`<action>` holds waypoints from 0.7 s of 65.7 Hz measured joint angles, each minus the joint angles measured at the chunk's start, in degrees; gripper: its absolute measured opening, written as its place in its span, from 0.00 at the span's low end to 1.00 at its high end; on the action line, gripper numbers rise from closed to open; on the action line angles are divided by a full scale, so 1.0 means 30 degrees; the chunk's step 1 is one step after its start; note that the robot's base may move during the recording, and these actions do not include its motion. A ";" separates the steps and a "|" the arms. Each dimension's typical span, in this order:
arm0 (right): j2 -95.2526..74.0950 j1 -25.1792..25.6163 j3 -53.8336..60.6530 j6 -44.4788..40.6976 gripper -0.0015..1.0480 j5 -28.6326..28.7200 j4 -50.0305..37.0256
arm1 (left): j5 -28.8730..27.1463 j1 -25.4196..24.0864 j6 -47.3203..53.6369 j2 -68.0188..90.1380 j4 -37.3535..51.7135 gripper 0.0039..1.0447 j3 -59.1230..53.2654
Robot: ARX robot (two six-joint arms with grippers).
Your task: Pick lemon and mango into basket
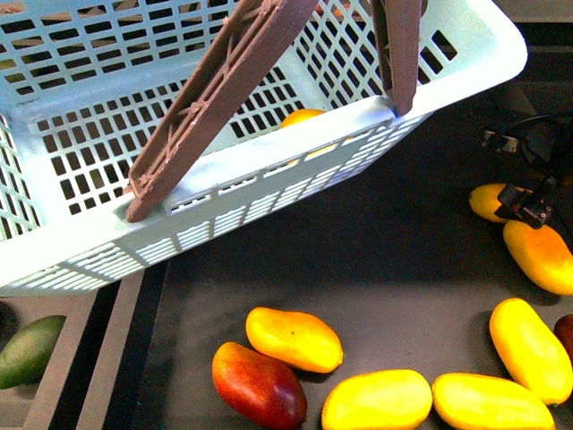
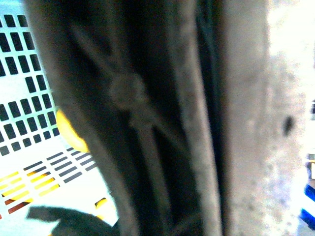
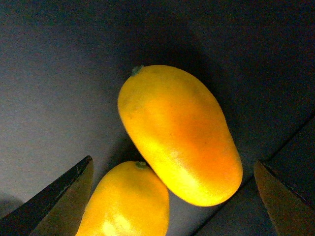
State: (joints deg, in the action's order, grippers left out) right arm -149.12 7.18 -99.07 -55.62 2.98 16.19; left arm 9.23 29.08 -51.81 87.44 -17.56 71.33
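Several yellow fruits [image 1: 376, 400] lie on the dark bench [image 1: 403, 233] beside the tilted basket [image 1: 269, 193]. The right tool [image 3: 173, 162] gapes wide over the mango [image 3: 179, 135]. I cannot tell the left tool's [image 2: 54, 219] grip.

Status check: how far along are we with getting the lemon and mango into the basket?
Looks done: one yellow fruit lies inside the basket, seen through its slotted wall; I cannot confirm it is the lemon. In hand: the right gripper hangs open over a mango on the dark surface, gripping nothing. Still to do: grasp that mango and place it in the basket.
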 joint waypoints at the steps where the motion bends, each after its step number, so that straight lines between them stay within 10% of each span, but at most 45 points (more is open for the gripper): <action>1: -0.0233 0.0000 -0.0372 -0.0007 0.92 0.0000 0.0240 | 0.0015 0.0007 0.0000 0.0000 0.0000 0.13 0.0000; 30: -0.3264 -0.0015 -0.4342 -0.0299 0.91 -0.0750 0.2317 | -0.0058 0.0000 0.0007 0.0000 0.0000 0.13 0.0000; 46: -0.3220 0.0219 -0.3453 0.0058 0.65 -0.0204 0.1683 | 0.0000 0.0007 0.0007 0.0000 0.0000 0.13 0.0000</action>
State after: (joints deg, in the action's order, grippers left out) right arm -158.78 7.84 -109.43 -55.44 2.37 21.23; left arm 9.23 29.10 -51.79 87.44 -17.56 71.33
